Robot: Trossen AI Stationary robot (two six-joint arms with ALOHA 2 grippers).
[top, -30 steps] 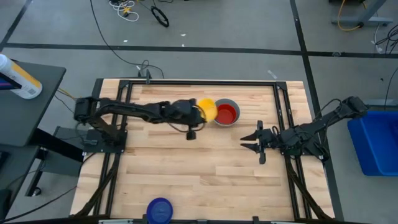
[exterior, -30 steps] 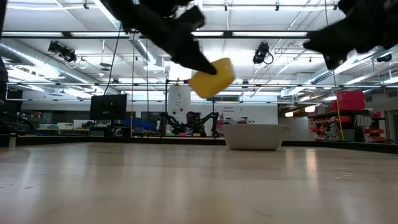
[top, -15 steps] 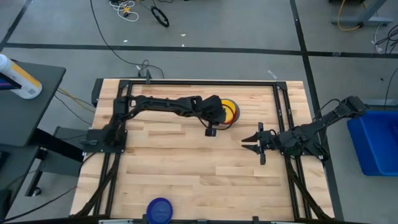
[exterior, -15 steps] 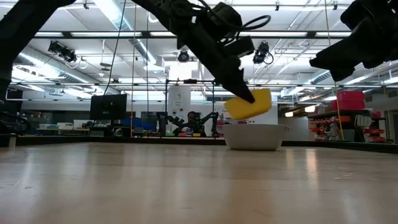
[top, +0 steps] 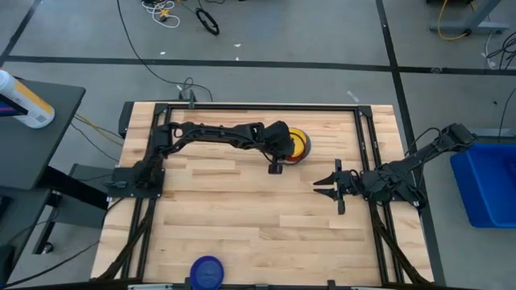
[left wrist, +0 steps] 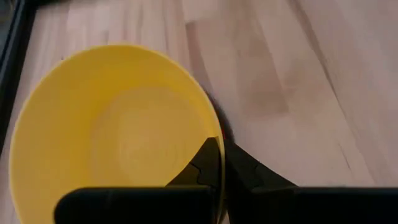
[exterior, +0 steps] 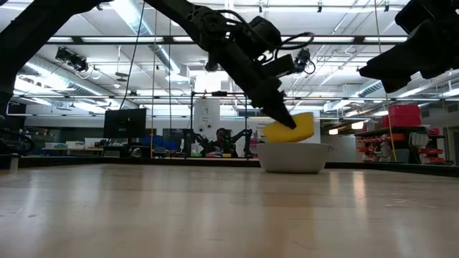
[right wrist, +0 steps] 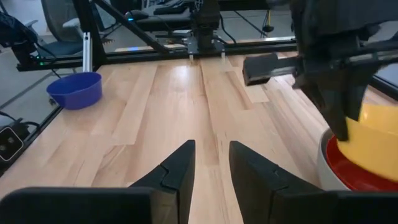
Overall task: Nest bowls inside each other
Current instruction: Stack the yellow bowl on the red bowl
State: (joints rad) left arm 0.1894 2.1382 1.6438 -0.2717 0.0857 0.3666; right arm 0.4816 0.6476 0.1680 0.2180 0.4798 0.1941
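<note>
A yellow bowl (top: 298, 142) hangs tilted just over a grey bowl (exterior: 294, 158) that has a red bowl (right wrist: 353, 176) nested in it, at the table's far middle. My left gripper (top: 284, 147) reaches in from the left and is shut on the yellow bowl (left wrist: 112, 130). My right gripper (top: 325, 184) hovers open near the table's right side, nothing between its fingers (right wrist: 180, 165). A dark blue bowl (top: 207, 271) stands on its base at the near edge. My left gripper pinches the yellow bowl's rim (left wrist: 210, 121) on the side facing the table's near edge, one finger (left wrist: 208, 163) inside the bowl and one outside. The fingers slant down from the table's left. The bowl is tilted, its underside (exterior: 290, 136) at the grey bowl's rim; whether it touches the red bowl I cannot tell.
A black metal frame (top: 242, 106) runs along the table's far, left and right sides. Bare wood lies between the nested bowls and the dark blue bowl (right wrist: 76, 90).
My left gripper has carried the yellow bowl toward the table's right and downward, from beside the grey bowl to right over it. The bowl stays tilted in the hold and has sunk to the grey bowl's rim.
</note>
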